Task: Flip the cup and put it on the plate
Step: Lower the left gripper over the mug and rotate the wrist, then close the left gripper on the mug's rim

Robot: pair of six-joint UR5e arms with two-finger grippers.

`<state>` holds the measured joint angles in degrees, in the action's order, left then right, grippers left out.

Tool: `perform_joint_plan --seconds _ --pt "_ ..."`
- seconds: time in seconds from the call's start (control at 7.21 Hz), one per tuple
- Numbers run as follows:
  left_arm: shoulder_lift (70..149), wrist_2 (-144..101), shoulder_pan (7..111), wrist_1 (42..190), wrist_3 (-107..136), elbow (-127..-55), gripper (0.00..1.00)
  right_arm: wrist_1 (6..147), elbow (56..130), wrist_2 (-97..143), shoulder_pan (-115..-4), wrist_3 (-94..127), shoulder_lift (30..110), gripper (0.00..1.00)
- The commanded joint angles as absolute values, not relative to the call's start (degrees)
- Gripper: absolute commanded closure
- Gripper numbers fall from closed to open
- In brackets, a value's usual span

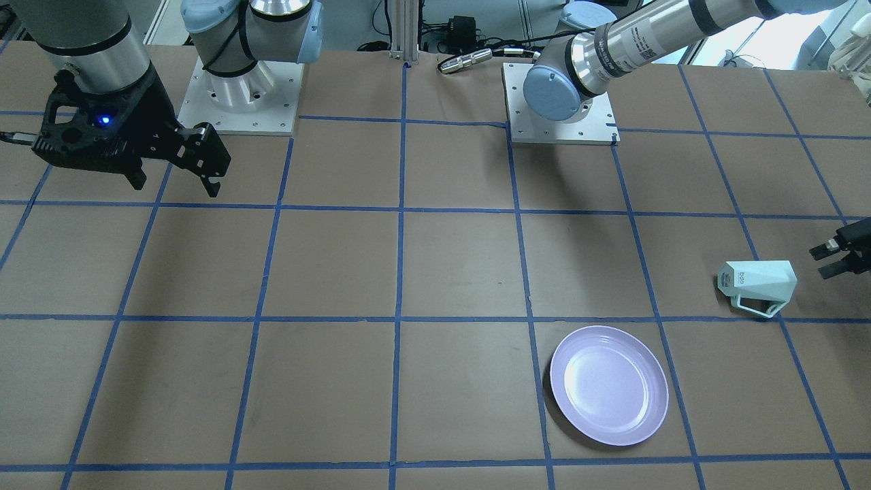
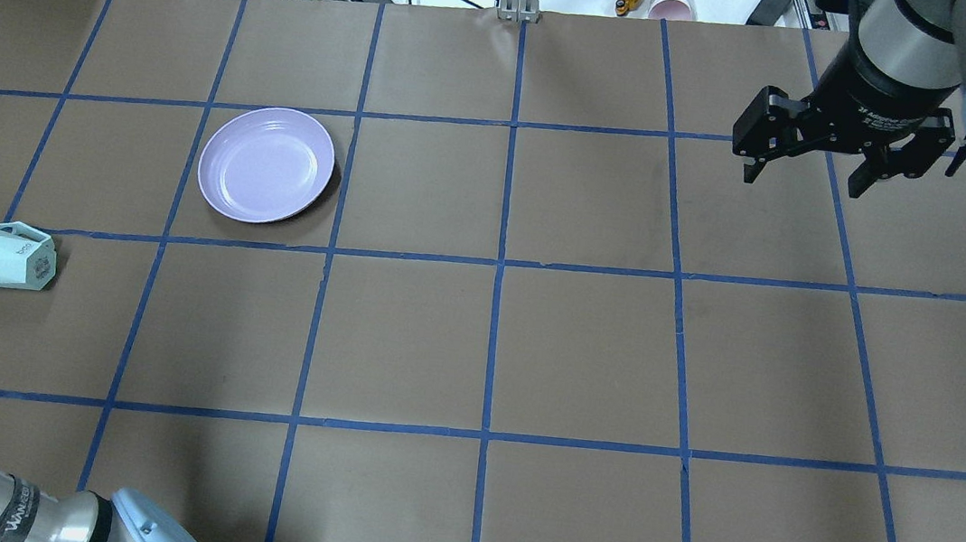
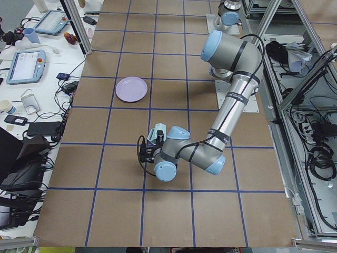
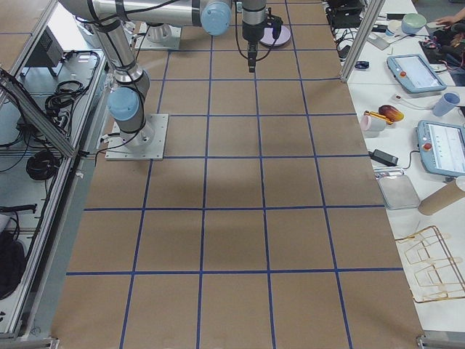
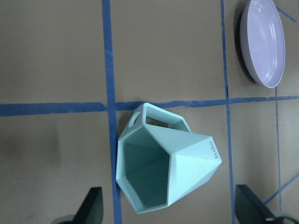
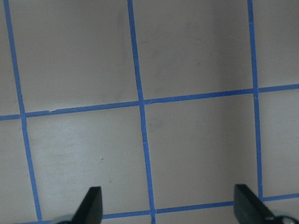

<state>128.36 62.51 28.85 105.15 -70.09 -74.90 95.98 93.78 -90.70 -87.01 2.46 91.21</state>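
Left gripper (image 1: 819,263): spread wide open, grips nothing, sits low near the table (image 1: 435,272). Fingers (image 5: 94,205) at the bottom corners of the left wrist view, well apart from each other.

Cup (image 1: 759,282): lies on its side just ahead of the left fingertips, not touching them. Points its open hexagonal mouth back at the left gripper and its base away from it. In the left wrist view sits ahead of the two fingers, centred on the gap and narrower than it. Handle (image 5: 159,122) out sideways, low along the table, on the side toward the plate, just beside a crossing of blue tape lines (image 5: 108,56). Small dark label (image 2: 41,264) on the base, visible in the overhead view.

Plate (image 1: 609,384): flat on the table, right way up. Sits beyond the cup from the left gripper and off to the handle side, apart from the cup, tape lines between the two.

Right gripper (image 2: 802,182): also open, nothing between its fingers. Hangs above the table, pointing down, far across from the cup, the plate and the left gripper. Only brown table surface and tape grid below it in the right wrist view.
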Motion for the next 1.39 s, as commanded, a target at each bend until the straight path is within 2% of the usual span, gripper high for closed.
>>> perform_joint_plan --seconds 0.0,1.25 --pt "130.25 60.47 28.74 106.44 -72.93 -74.88 0.01 95.98 93.78 -90.7 -87.01 2.46 91.23 0.0" --pt "134.73 56.69 28.56 114.69 -74.79 -74.62 0.02 95.98 93.78 -90.62 -87.01 2.46 91.23 0.0"
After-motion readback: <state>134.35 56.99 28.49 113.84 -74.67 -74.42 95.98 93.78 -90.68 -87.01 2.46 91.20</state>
